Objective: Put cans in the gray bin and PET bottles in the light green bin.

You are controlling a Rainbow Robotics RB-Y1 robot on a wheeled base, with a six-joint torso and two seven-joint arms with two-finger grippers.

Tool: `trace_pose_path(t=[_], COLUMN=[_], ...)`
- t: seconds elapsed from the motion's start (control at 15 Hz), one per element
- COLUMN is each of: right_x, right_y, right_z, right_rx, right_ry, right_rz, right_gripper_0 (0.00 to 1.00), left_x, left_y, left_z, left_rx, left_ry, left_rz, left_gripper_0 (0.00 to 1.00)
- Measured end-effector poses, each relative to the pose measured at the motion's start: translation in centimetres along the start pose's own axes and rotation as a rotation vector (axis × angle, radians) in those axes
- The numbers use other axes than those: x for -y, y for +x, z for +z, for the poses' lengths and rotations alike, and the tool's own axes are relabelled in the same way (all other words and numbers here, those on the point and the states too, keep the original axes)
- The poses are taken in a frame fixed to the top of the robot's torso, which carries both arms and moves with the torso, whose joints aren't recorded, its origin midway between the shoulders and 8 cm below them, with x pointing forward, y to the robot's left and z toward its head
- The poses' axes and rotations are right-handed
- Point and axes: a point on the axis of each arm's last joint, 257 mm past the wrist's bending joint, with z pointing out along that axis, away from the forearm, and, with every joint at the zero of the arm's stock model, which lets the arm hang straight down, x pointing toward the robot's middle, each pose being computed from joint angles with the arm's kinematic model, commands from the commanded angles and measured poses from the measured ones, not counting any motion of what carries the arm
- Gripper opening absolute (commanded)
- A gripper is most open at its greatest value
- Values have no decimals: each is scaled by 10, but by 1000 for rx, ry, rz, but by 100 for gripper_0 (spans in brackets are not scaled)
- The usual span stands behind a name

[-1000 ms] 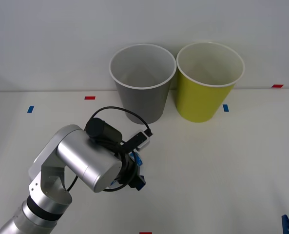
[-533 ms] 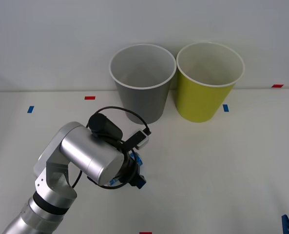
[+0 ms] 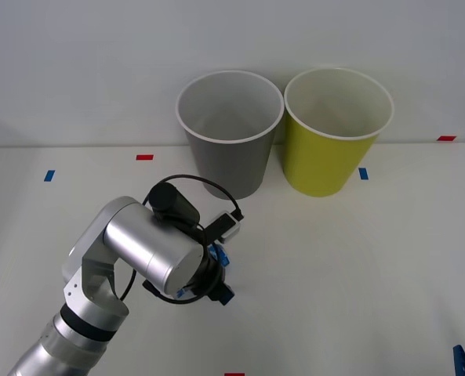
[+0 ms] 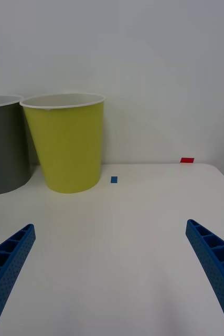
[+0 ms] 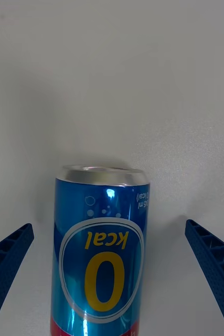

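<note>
Now the left end effector (image 5: pixel 112 294) hangs low over the white desk (image 3: pixel 357 258), its two blue ribbed fingers (image 5: pixel 7 262) spread wide apart with the small blue drink can (image 5: pixel 101 252) lying between them but touching neither. The can, with its yellow oval logo and silver end, rests on its side on the desk; in the front view the silver arm and its black cabling cover it, so only bits of blue peek out around the wrist.

The step in hand looks like the approach to a grasp: the fingers bracket the can but have not yet closed. The next move probably calls for easing a little further along the can, closing squarely on its round wall so it does not roll, then lifting.

Beyond the arm stands the dark gray tapered bin with a white rim (image 3: pixel 230 133), and touching or just beside it the yellow-green tapered bin of the same shape (image 3: pixel 336 133). The gray bin is the can's goal, and the desk between it and the arm lies open. The lift must clear the white rim.

The right end effector (image 4: pixel 112 273) waits near the desk's right front corner, fingers apart and holding nothing.
</note>
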Motion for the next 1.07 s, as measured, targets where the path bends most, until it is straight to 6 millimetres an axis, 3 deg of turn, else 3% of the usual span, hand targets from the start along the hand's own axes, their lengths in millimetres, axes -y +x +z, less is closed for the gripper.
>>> trace_pose_path(t=[0.4, 0.47, 0.53, 0.6, 1.07], right_x=[0, 0, 0, 0, 0], right_y=[0, 0, 0, 0, 0], right_z=[0, 0, 0, 0, 0], right_rx=[0, 0, 0, 0, 0], right_ry=[0, 0, 0, 0, 0], right_rz=[0, 0, 0, 0, 0], right_gripper_0=[100, 100, 100, 100, 100], left_x=[1, 1, 2, 3, 0], left_y=[-4, -5, -5, -5, -9], left_z=[5, 5, 5, 5, 5], left_rx=[-7, -7, -7, -6, 12], left_ry=[-1, 0, 4, 7, 7], left_rz=[5, 7, 10, 14, 30], left_gripper_0=[100, 90, 60, 0, 0])
